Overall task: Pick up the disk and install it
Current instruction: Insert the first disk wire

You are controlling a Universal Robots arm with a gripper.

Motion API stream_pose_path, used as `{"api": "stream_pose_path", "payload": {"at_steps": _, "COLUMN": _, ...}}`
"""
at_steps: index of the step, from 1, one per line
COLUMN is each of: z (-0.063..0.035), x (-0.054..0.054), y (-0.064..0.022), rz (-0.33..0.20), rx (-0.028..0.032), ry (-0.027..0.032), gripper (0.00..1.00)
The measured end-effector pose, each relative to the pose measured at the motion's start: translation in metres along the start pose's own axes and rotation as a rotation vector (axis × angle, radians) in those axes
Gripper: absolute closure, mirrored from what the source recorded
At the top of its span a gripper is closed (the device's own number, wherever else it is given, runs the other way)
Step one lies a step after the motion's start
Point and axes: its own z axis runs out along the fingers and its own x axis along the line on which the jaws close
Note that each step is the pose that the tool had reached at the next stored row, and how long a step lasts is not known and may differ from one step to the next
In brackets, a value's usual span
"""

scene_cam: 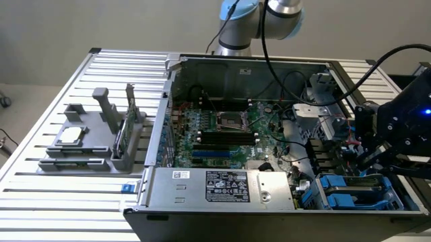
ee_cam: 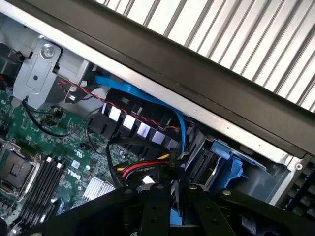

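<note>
Disk (scene_cam: 350,194): grey metal, bright blue carrier frame, lying flat in drive bay at case front corner on exterior view's right. Blue frame edge (ee_cam: 224,164) visible against case side wall.

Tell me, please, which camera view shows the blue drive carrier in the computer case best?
The exterior view shows it best: the blue carrier sits in the bay at the case's front corner on the exterior view's right, seen from above, just below the gripper. The wrist view shows part of its blue frame beside the case wall, behind the black fingers.

Exterior high over the open case (scene_cam: 269,126); wrist close inside it.
</note>
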Motion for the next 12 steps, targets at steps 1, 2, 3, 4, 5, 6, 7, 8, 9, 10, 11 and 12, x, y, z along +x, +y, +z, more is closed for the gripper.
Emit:
{"api": "stream_pose_path", "payload": {"at_steps": 1, "z": 0.0001, "x": 0.0008, "y": 0.0004, "rz": 0.0, "rx": 0.0075, "ry": -0.0136, "gripper": 0.83}}
{"api": "stream_pose_path", "payload": {"at_steps": 2, "z": 0.0001, "x": 0.0012, "y": 0.0006, "rz": 0.001, "rx": 0.0133, "ry": -0.0241, "gripper": 0.83}}
{"api": "stream_pose_path", "payload": {"at_steps": 3, "z": 0.0001, "x": 0.0013, "y": 0.0007, "rz": 0.002, "rx": 0.0169, "ry": -0.0307, "gripper": 0.83}}
{"api": "stream_pose_path", "payload": {"at_steps": 4, "z": 0.0, "x": 0.0013, "y": 0.0007, "rz": 0.003, "rx": 0.0201, "ry": -0.0364, "gripper": 0.83}}
{"api": "stream_pose_path", "payload": {"at_steps": 5, "z": 0.0, "x": 0.0014, "y": 0.0007, "rz": 0.006, "rx": 0.0226, "ry": -0.0406, "gripper": 0.83}}
{"api": "stream_pose_path", "payload": {"at_steps": 6, "z": -0.0001, "x": 0.0013, "y": 0.0008, "rz": 0.01, "rx": 0.0249, "ry": -0.0443, "gripper": 0.83}}
{"api": "stream_pose_path", "payload": {"at_steps": 7, "z": -0.0002, "x": 0.0013, "y": 0.001, "rz": 0.016, "rx": 0.0271, "ry": -0.0479, "gripper": 0.83}}
{"api": "stream_pose_path", "payload": {"at_steps": 8, "z": -0.0004, "x": 0.0012, "y": 0.0012, "rz": 0.022, "rx": 0.0291, "ry": -0.0517, "gripper": 0.83}}
{"api": "stream_pose_path", "payload": {"at_steps": 9, "z": -0.0008, "x": 0.0011, "y": 0.0013, "rz": 0.029, "rx": 0.0308, "ry": -0.0552, "gripper": 0.83}}
{"api": "stream_pose_path", "payload": {"at_steps": 10, "z": -0.0016, "x": 0.0012, "y": 0.0013, "rz": 0.035, "rx": 0.0321, "ry": -0.0583, "gripper": 0.83}}
{"api": "stream_pose_path", "payload": {"at_steps": 11, "z": -0.0026, "x": 0.0012, "y": 0.0014, "rz": 0.041, "rx": 0.0332, "ry": -0.0611, "gripper": 0.83}}
{"api": "stream_pose_path", "payload": {"at_steps": 12, "z": -0.0037, "x": 0.0014, "y": 0.0014, "rz": 0.047, "rx": 0.0338, "ry": -0.0629, "gripper": 0.83}}
